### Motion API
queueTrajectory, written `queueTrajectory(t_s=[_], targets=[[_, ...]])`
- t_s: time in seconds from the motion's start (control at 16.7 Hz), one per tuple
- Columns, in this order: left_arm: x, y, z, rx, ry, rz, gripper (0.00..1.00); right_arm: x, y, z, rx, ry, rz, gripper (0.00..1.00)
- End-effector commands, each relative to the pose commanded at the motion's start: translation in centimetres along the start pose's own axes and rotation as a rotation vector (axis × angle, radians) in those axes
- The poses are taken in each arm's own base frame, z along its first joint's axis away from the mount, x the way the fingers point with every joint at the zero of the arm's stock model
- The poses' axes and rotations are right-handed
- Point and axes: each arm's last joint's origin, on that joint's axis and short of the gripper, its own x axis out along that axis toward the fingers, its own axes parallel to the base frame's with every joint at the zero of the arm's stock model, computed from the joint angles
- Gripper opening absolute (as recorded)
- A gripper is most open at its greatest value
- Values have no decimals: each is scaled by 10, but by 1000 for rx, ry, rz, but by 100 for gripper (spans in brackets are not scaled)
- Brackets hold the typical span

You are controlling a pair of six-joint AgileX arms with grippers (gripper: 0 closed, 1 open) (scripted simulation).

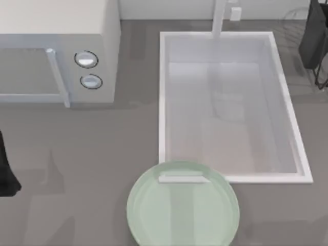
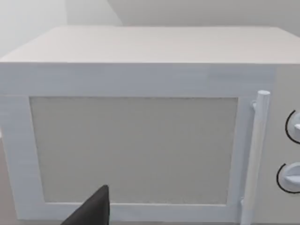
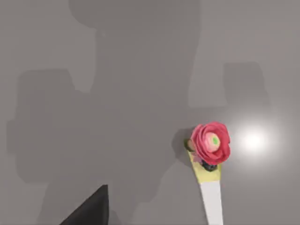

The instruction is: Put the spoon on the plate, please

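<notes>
The spoon's handle end lies on the grey counter in the right wrist view: a pink-red rose ornament on a thin white handle, its bowl out of frame. My right gripper hovers above the counter beside the ornament and is apart from it. From above, the right arm is out of view. The pale mint-green glassy plate rests at the table's near edge, in the middle. My left arm is parked at the left edge, and its gripper faces the microwave.
A white microwave with a bar handle and two knobs stands at the far left. A white rectangular sink fills the centre right, with a tap behind it. Its near left corner meets the plate's far rim.
</notes>
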Motion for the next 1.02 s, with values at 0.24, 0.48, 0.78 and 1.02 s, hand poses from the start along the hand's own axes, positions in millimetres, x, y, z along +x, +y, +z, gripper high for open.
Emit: queueTrajectory(t_s=[0.24, 0.48, 0.78, 1.02], targets=[[0, 0, 0, 0, 0, 0, 100, 16, -26, 18, -39, 318, 97, 100], [0, 0, 0, 0, 0, 0, 100, 33, -48, 30, -55, 510, 196, 100], [0, 0, 0, 0, 0, 0, 100, 38, -56, 33, -58, 562, 230, 100], [0, 0, 0, 0, 0, 0, 100, 42, -54, 32, -60, 562, 231, 100]])
